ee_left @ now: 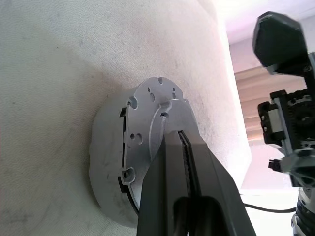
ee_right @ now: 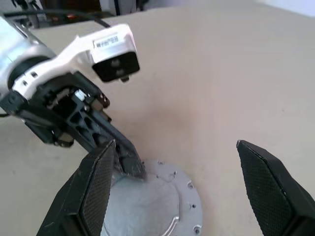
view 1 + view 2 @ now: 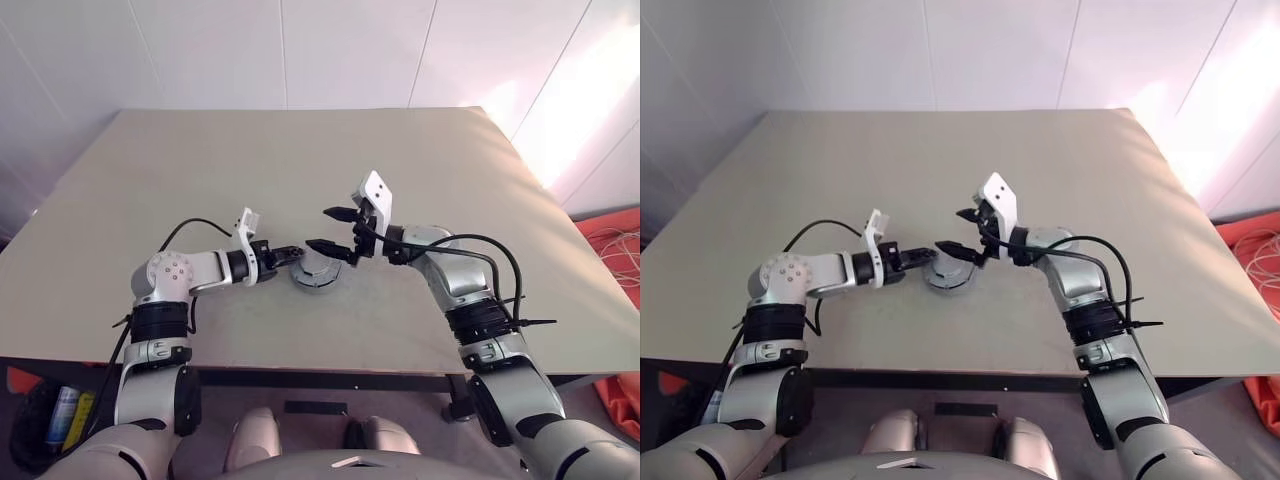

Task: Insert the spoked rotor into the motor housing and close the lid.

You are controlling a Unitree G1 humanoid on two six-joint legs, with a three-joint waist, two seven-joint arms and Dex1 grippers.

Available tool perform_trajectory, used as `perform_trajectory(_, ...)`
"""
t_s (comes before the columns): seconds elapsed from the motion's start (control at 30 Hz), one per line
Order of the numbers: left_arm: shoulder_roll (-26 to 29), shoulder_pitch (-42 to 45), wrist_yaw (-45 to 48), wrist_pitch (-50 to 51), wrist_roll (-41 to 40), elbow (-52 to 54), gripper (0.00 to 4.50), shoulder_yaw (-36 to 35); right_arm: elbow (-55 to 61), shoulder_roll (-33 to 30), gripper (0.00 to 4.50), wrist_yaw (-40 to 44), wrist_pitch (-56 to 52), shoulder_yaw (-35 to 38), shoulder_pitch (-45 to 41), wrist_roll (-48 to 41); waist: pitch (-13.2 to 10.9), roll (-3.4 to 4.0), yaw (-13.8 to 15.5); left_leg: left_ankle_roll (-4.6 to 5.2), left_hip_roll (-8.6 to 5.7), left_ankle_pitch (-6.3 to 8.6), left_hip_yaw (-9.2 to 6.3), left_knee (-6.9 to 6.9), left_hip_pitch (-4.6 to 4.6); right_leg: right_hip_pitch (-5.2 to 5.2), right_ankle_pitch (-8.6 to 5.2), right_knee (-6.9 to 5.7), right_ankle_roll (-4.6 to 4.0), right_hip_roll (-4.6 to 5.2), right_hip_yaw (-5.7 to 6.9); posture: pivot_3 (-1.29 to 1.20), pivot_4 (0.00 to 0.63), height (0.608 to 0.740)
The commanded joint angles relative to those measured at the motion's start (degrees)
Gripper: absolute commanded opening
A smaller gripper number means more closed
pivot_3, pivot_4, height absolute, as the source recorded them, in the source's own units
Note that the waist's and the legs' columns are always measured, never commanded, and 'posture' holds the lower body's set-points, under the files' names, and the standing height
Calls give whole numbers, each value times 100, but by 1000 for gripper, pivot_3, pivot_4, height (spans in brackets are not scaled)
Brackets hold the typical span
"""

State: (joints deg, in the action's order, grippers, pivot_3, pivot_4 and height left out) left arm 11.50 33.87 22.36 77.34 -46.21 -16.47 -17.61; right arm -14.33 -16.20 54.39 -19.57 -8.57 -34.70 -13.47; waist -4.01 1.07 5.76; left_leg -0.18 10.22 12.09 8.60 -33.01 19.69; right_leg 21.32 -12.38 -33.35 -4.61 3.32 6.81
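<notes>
A: Where's the housing?
B: Housing [image 3: 317, 273] sits flat on the table [image 3: 300, 160], near the front edge, between the two arms. It reads as one closed grey puck. Pale silver face up, small holes round the rim.
A: Lid on?
B: Looks like it. The left wrist view shows a silver plate [image 1: 147, 118] over a grey shell with a thin dark seam between. Can't tell the rotor; nothing of it shows.
A: Left gripper?
B: Left gripper [image 3: 290, 253] has its fingers pressed together, tips resting on the top plate at its left edge. Not pinching anything.
A: Right?
B: Right gripper [image 3: 332, 230] is spread wide, nothing between the fingers. It hangs just above the housing's right side, clear of it, pointing toward the left one.
</notes>
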Motion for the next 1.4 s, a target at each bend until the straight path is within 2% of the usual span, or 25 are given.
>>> perform_trajectory(0.03, 65, 82, -2, 39, 127, -134, 0, 93, 318, 10, 4453, -6, -61, 115, -80, -187, 0, 0, 4, 0, -1, 0, 0, -1, 2, 1, 0, 0, 0, 1, 0, 0, 0, 740)
perform_trajectory(0.37, 229, -39, 542, 58, -68, 357, 0, 302, 189, -87, 4453, -107, 260, -50, 30, 122, 0, 0, 16, -13, 0, 3, -1, -3, 4, 3, 0, -1, 1, 1, 0, 0, 0, 740)
perform_trajectory(0.57, 596, -73, 799, -310, -236, 562, 0, -238, -149, 2, 4453, -51, 515, -246, 103, 326, -1, -2, -6, -12, 1, -10, -1, -17, 50, 67, 2, -31, -5, 0, 0, 0, 0, 740)
perform_trajectory(0.87, 1183, -365, 972, -518, -421, 748, 0, -742, -269, 235, 4453, 88, 818, -502, 127, 416, -2, -3, -10, -10, 3, -8, -1, -22, 49, 69, -1, -41, -11, 0, 0, 0, 0, 740)
perform_trajectory(1.4, 1257, -498, 862, -632, -423, 855, 0, -796, -849, 211, 4453, 24, 1301, -716, 358, 763, 0, -5, -19, -12, 5, -9, -2, -33, 43, 66, 1, -54, -14, 0, 0, 0, 0, 740)
